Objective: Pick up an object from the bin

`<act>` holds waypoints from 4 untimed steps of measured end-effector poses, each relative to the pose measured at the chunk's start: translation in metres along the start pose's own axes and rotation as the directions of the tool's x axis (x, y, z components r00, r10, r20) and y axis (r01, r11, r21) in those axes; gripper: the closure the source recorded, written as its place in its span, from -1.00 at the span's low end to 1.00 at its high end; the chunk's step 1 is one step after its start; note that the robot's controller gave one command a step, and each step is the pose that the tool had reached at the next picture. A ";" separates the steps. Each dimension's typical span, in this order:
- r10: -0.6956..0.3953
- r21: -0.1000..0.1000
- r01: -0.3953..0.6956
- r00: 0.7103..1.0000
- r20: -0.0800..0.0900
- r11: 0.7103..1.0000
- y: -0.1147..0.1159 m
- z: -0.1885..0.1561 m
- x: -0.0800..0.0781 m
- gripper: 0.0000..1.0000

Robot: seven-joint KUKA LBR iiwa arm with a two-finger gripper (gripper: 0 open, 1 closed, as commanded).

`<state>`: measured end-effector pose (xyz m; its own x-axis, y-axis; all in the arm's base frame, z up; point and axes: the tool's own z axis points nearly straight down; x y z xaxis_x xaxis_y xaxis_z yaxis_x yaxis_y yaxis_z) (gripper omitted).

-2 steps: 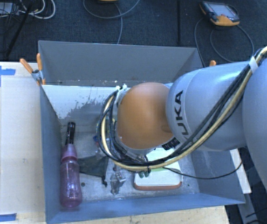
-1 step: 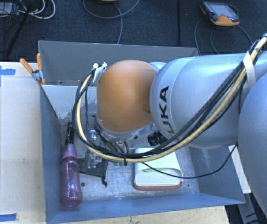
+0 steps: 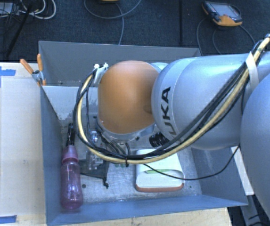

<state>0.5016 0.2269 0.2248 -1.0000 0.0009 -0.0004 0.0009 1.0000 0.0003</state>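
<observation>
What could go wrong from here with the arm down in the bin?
The gripper sits low, close beside the pink bottle lying along the bin wall; it may shove or pin the bottle instead of picking anything cleanly.
The arm's cables hang in a loop low over the white flat thing with a reddish rim and could snag or drag it.

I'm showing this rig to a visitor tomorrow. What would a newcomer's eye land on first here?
The big silver KUKA arm with its rounded orange cover, looped by black and yellow cables, reaches from the right and dominates the grey metal bin. Below it, a translucent pink plastic bottle lies along the bin's left wall, and a flat white tray with an orange-brown rim sits near the front.
</observation>
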 end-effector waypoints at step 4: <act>0.118 -0.002 -0.118 0.993 0.003 0.993 -0.065 0.149 -0.038 1.00</act>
<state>0.5401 0.1618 0.0759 -0.9930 0.1185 -0.0032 0.1185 0.9930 0.0020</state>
